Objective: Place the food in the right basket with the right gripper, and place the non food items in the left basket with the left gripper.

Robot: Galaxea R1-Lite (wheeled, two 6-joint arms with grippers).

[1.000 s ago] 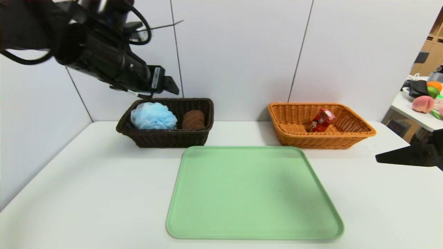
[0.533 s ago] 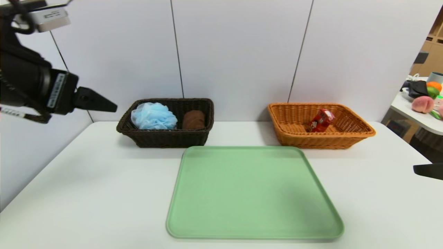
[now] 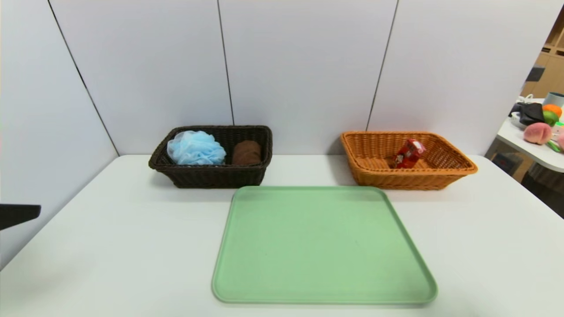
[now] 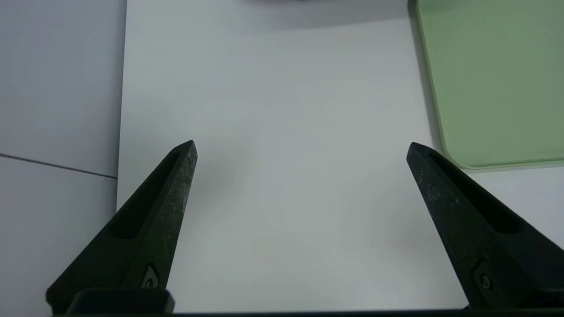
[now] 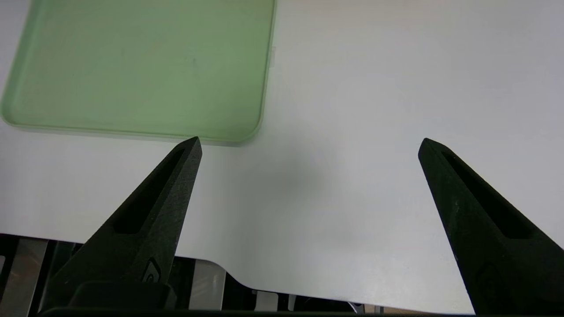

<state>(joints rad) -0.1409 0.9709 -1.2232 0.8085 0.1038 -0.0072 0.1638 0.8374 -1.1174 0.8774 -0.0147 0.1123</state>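
We hold the left gripper (image 4: 302, 147) above the left part of the white surface (image 3: 132, 246), to the left of the green tray (image 3: 324, 246). Its fingers (image 4: 176, 193) are spread wide, with nothing between them.

We hold the right gripper (image 5: 312, 143) above the surface by the near right corner of the tray. Its fingers (image 5: 176, 189) are likewise set wide apart and carry no item.

The dark brown wicker basket (image 3: 216, 177) stands at the far left of the surface, beyond the tray. It contains both non-food items: the light-blue mesh bath puff (image 3: 196, 148) in its left part and the brown rolled towel (image 3: 246, 152) in its right part.

The orange-tan wicker basket (image 3: 405, 180) stands at the far right. It contains the small red drink carton (image 3: 409, 154), which sits tilted inside.

The rectangular tray lies flat between our two working sides, nearer to us than both baskets. A white panel wall (image 3: 304, 75) rises behind the baskets. Beyond the right edge of the surface, a second table (image 3: 528, 149) carries a peach-shaped item (image 3: 537, 133) and an orange item (image 3: 552, 110).
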